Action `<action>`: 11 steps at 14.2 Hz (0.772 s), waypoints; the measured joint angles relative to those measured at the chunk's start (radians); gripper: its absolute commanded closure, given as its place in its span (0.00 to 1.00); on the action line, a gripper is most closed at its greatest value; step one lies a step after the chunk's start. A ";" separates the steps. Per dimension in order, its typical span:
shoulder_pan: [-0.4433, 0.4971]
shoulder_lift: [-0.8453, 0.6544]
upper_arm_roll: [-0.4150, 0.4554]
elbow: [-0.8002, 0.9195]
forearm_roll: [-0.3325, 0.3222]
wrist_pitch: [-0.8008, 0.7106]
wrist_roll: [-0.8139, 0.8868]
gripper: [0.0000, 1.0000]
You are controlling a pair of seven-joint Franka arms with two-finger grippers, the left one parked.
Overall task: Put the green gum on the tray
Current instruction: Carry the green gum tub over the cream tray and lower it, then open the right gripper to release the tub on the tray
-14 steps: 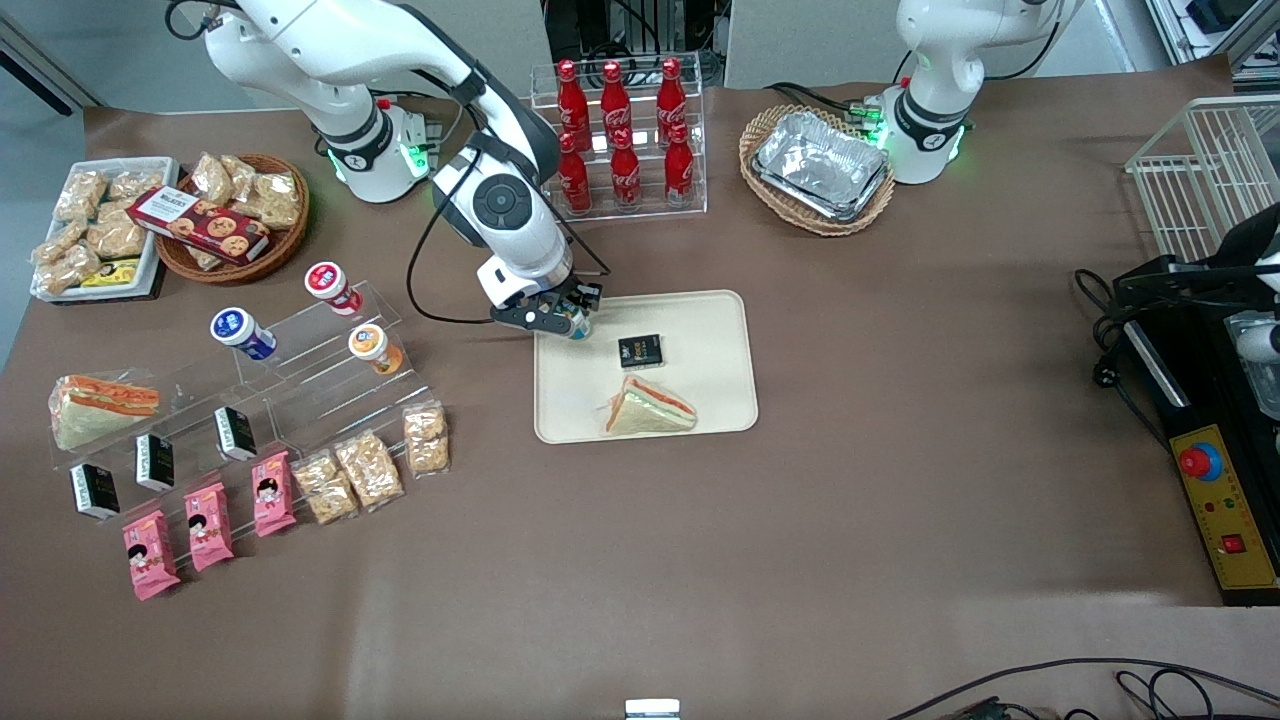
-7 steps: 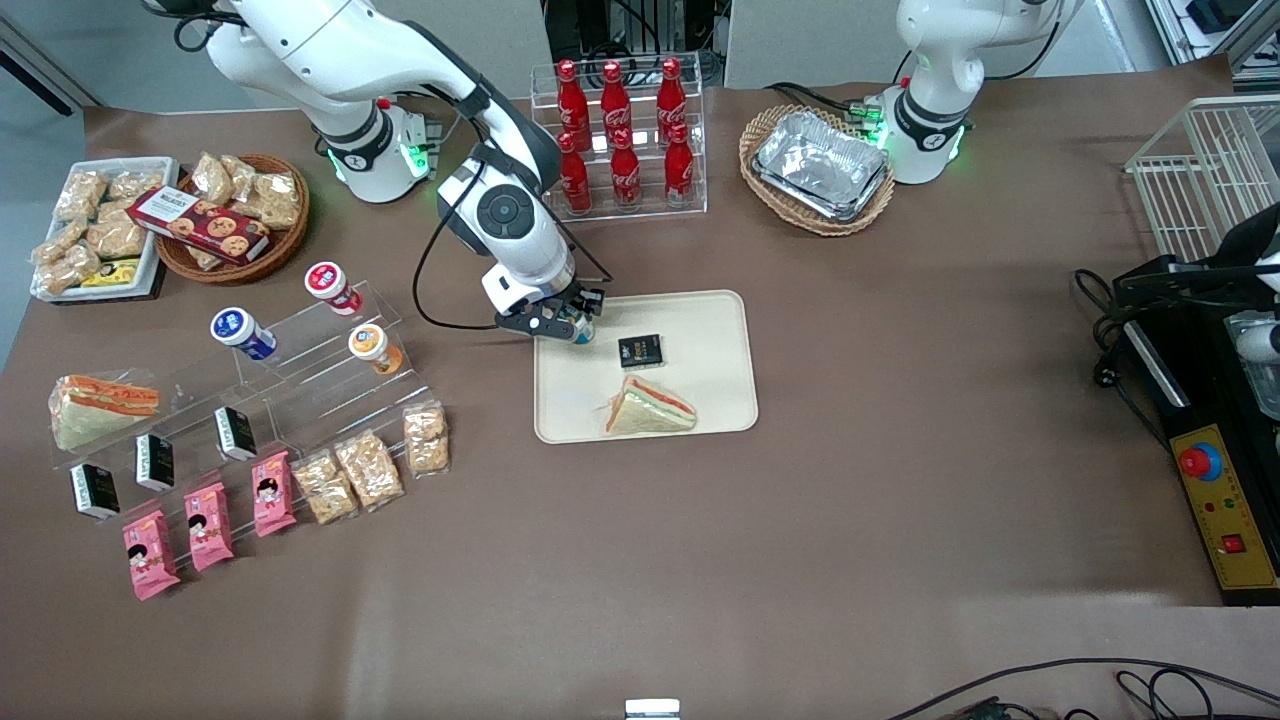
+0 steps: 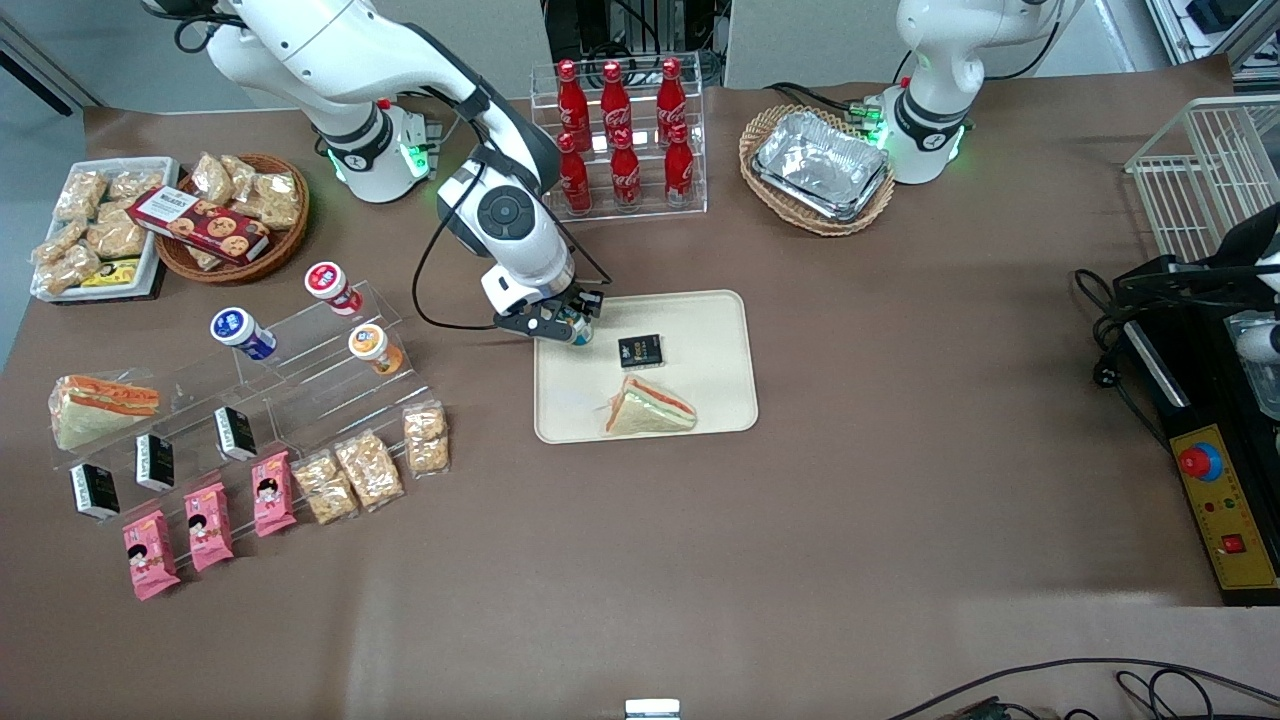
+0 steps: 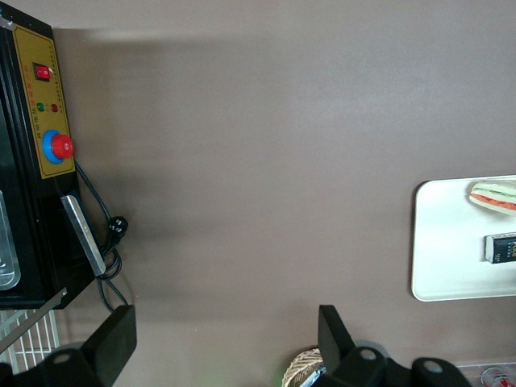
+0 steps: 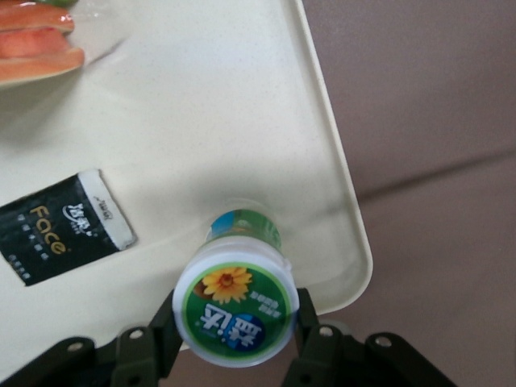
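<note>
The green gum [image 5: 236,305], a small bottle with a green-rimmed white lid and a sunflower picture, stands upright between my fingers. My gripper [image 5: 236,330] is shut on it, a finger [image 5: 167,330] pressing each side of the lid. Its base is at the cream tray's [image 5: 242,121] corner, close to the rim; contact with the tray floor is not clear. In the front view the gripper [image 3: 572,326] holds the gum [image 3: 577,330] over the tray's [image 3: 700,340] corner toward the working arm's end.
On the tray lie a black packet [image 3: 640,350] [image 5: 64,226] and a wrapped sandwich [image 3: 648,408]. A rack of red cola bottles [image 3: 622,140] stands farther from the front camera. A clear stand with blue-lidded [image 3: 240,332], red-lidded [image 3: 330,286] and orange-lidded bottles [image 3: 372,346] sits beside the tray.
The gripper with the gum has stayed at the tray's corner. It barely moves over the last half second.
</note>
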 measured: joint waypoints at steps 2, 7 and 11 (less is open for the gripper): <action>0.000 0.004 -0.001 0.000 -0.004 0.000 0.017 0.33; 0.000 0.008 -0.006 0.001 -0.013 0.001 0.031 0.01; 0.000 0.008 -0.008 0.001 -0.014 0.001 0.032 0.01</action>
